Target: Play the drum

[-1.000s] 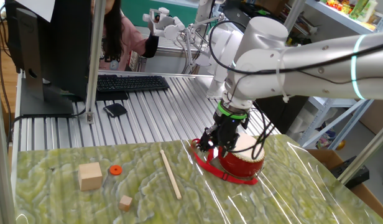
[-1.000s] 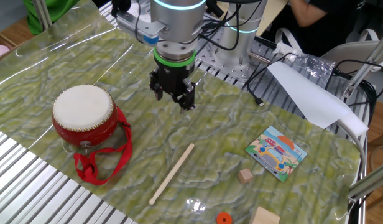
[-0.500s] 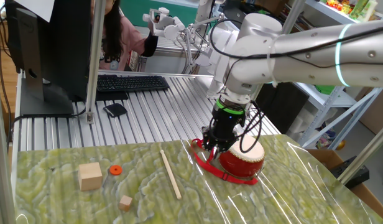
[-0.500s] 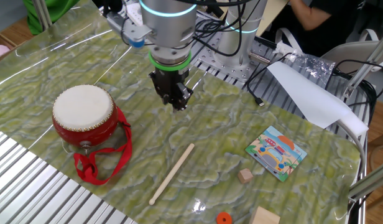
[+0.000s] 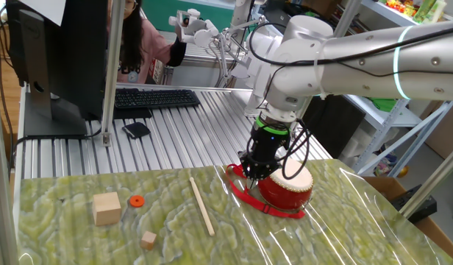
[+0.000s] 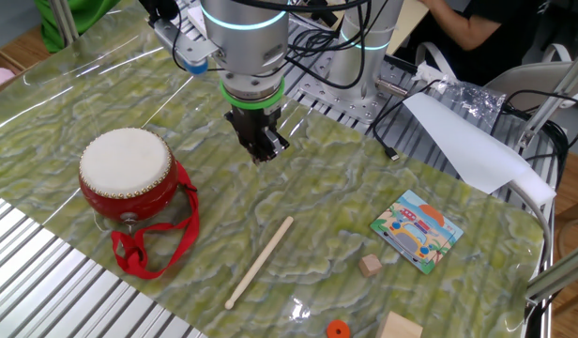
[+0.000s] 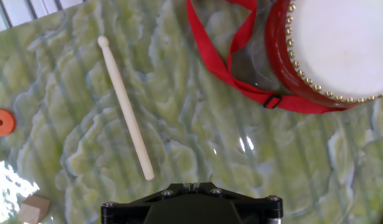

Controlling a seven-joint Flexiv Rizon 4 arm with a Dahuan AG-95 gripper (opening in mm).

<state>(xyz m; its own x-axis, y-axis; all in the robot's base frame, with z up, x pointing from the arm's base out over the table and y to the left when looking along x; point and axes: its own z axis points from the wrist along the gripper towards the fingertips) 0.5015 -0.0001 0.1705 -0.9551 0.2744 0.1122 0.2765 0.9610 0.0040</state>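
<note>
From one fixed view, a green marbled mat (image 5: 79, 221) carries the drum (image 5: 288, 190); left of it lie a wooden stick (image 5: 201, 206), an orange disc (image 5: 136, 201) and two wooden cubes. The gripper (image 5: 256, 174) hangs beside the drum.

From the other fixed view, the gripper (image 6: 262, 153), spread a second ago, is now pinched together on nothing, pointing down, right of the drum (image 6: 127, 176).

The hand view shows the drum (image 7: 331, 50) upper right, its red strap (image 7: 232, 59) beside it.
</note>
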